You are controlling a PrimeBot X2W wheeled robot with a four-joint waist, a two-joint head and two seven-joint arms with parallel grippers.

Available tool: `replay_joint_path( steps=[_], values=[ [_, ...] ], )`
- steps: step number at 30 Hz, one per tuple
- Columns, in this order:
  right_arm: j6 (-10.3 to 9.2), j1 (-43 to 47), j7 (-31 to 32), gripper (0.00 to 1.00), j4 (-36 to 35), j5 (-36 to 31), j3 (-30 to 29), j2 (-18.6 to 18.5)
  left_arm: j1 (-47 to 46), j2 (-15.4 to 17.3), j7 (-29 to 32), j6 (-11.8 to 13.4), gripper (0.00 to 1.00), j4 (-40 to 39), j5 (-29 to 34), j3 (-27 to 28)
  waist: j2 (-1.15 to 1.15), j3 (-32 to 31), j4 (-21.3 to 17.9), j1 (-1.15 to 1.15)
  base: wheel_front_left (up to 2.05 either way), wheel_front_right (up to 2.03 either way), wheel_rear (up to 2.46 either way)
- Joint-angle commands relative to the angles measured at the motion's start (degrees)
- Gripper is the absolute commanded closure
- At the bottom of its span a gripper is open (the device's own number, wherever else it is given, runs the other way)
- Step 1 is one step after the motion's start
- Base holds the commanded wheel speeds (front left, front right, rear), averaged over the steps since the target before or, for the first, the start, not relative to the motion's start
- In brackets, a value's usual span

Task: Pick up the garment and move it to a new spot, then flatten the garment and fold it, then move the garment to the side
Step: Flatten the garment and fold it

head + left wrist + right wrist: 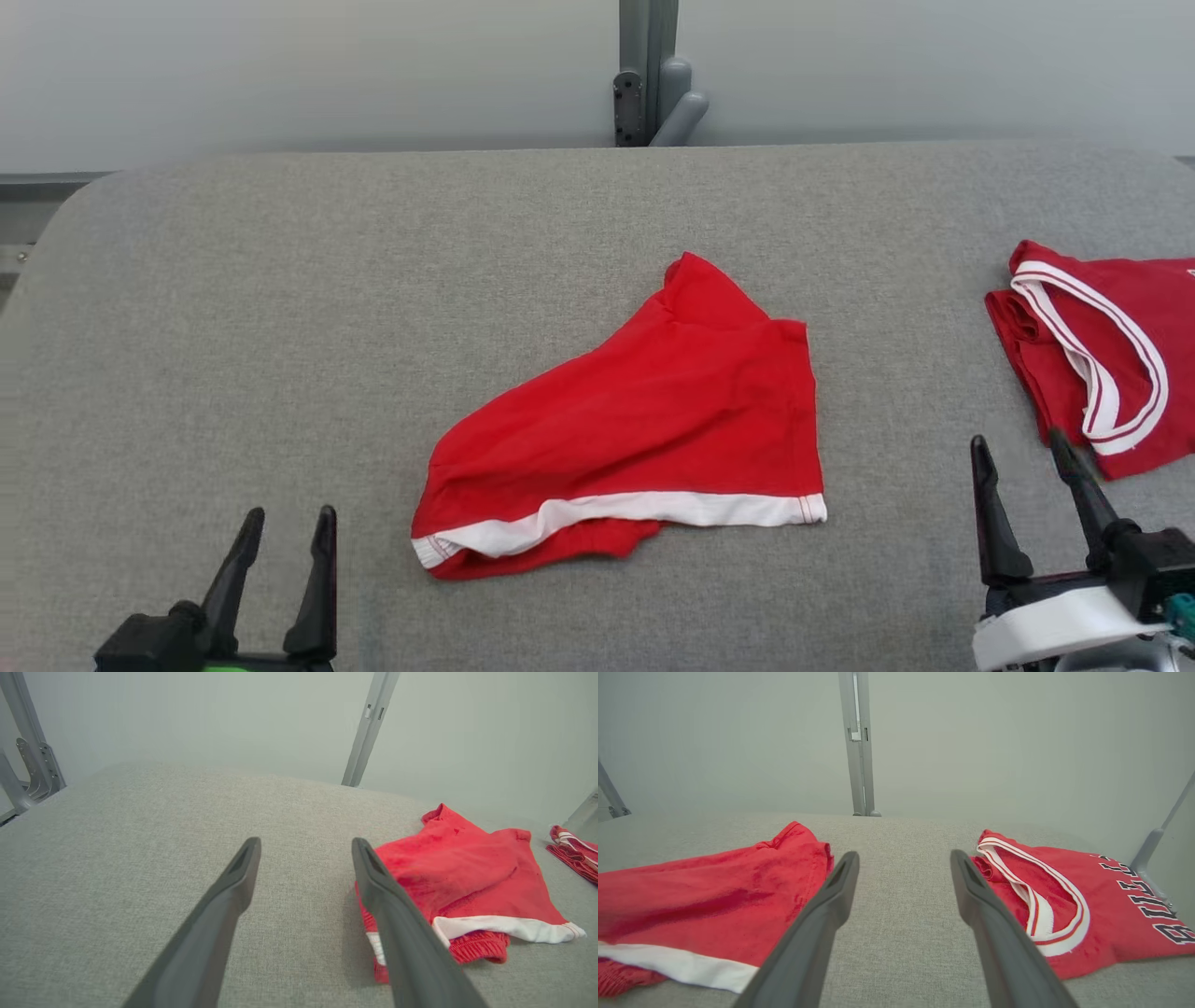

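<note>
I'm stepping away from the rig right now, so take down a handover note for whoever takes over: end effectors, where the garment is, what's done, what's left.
Left end effector: open, empty, at the near left, clear of the cloth.
Right end effector: open, empty, at the near right between the two garments.
Red shorts: loose in the middle of the grey table, rumpled, white band toward the robot, one part tucked under.
Red jersey: at the table's right edge.
Done: shorts lie released; not flat, not folded.
Left: flatten, fold, move aside.
</note>
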Motion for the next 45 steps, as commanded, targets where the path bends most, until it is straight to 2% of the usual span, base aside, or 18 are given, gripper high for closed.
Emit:
replay_joint_path(
  steps=[1, 6, 14, 22, 45],
  values=[
    [-0.09, 1.39, -0.14, 0.0, 1.13, -0.29, 1.97, -0.14, 1.65, -2.54, -0.15, -1.28, 0.0, 1.77, 4.61, 1.96, 0.63, -1.75, 1.83, 0.0, 0.0, 0.0, 0.0],
    [-0.09, 1.87, -0.14, 0.0, 1.96, -0.19, 2.86, 0.16, 2.1, -3.7, -0.15, -1.65, 0.0, 3.56, 6.59, 1.83, 0.63, -2.82, 2.38, 0.0, 0.0, 0.0, 0.0],
    [-0.09, 3.31, -0.14, 0.0, 2.64, -0.18, -0.4, 1.83, 2.39, -2.42, -0.15, -1.7, 0.0, 2.12, 5.75, -0.22, 0.63, -4.04, 2.55, 0.0, 0.0, 0.0, 0.0],
    [-0.09, 3.57, -0.14, 0.0, 2.74, -0.22, -0.76, 3.0, 2.4, -1.92, -0.15, -1.72, 0.0, 1.76, 5.26, -0.6, 0.63, -4.31, 1.64, 0.0, 0.0, 0.0, 0.0],
    [-0.09, 3.9, -0.14, 0.0, 2.28, 0.47, -0.73, 3.34, 2.84, -1.97, -0.16, -1.73, 0.0, 2.27, 4.19, -0.36, 0.63, -4.17, -1.36, 0.0, 0.0, 0.0, 0.0]
  ],
)
